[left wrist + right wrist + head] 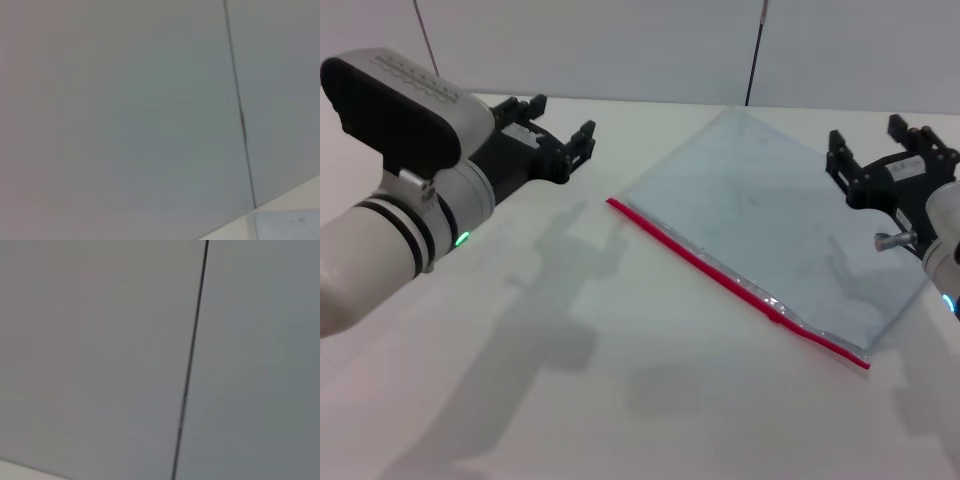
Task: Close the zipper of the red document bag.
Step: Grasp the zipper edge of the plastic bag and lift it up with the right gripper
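Note:
The red document bag (775, 225), a flat pale blue-grey translucent pouch, lies at an angle on the white table right of centre. Its zipper (720, 270) is a thin red strip along the near long edge, with a small pale slider (773, 303) toward the strip's right end. My left gripper (558, 128) hovers open above the table, left of the bag's far-left corner. Over the bag's right edge my right gripper (892, 148) stands open. A corner of the bag (292, 225) shows in the left wrist view. Neither gripper touches the bag.
The white table (570, 380) stretches bare in front of the bag. A grey panelled wall (620, 45) with a dark seam (755, 50) rises behind the table; both wrist views look mostly at that wall (100, 360).

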Robot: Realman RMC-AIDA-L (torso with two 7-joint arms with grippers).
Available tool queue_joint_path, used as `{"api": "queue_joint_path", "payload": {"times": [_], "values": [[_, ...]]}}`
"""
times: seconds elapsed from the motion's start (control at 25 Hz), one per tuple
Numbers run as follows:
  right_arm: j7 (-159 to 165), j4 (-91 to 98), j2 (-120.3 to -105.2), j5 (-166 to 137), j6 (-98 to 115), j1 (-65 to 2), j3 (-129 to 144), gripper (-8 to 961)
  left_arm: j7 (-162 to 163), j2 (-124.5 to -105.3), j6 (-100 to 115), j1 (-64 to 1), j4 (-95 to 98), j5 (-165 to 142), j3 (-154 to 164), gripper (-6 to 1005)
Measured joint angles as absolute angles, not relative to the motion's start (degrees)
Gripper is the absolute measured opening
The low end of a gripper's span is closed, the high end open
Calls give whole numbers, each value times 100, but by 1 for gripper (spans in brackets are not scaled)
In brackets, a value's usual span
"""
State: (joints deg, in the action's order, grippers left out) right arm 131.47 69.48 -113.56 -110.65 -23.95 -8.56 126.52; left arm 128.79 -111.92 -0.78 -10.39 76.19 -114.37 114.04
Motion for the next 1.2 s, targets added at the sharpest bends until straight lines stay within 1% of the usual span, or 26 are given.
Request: {"api": "queue_joint_path", "payload": {"times": [0.08,0.16,0.36,0.6,0.88,0.96,1.04,1.2], "values": [[12878,6941,-11519,-11058,-2493,-766,12568,668,12857,-11248,-55,-1007,7622,-11456,11299,646],[12721,6984,-11588,-11029,-2505,-697,12517,657,12829,-11310,-90,-956,7620,-11471,11236,646],[12715,7051,-11588,-11001,-2488,-646,12506,631,12784,-11394,-101,-871,7626,-11476,11110,644],[12731,7073,-11585,-10994,-2482,-635,12508,528,12796,-11418,-101,-853,7635,-11476,11096,642],[12792,7185,-11564,-11020,-2448,-606,12547,535,12781,-11417,-92,-858,7631,-11476,11083,639],[12740,7287,-11520,-11082,-2244,-568,12588,535,12773,-11390,-50,-839,7663,-11477,11038,638],[12645,7500,-11424,-11131,-1765,-491,12609,536,12769,-11345,100,-791,7744,-11479,10912,638],[12445,8108,-11118,-11153,-649,-206,12503,538,12768,-11330,603,-772,7804,-11523,10611,636]]}}
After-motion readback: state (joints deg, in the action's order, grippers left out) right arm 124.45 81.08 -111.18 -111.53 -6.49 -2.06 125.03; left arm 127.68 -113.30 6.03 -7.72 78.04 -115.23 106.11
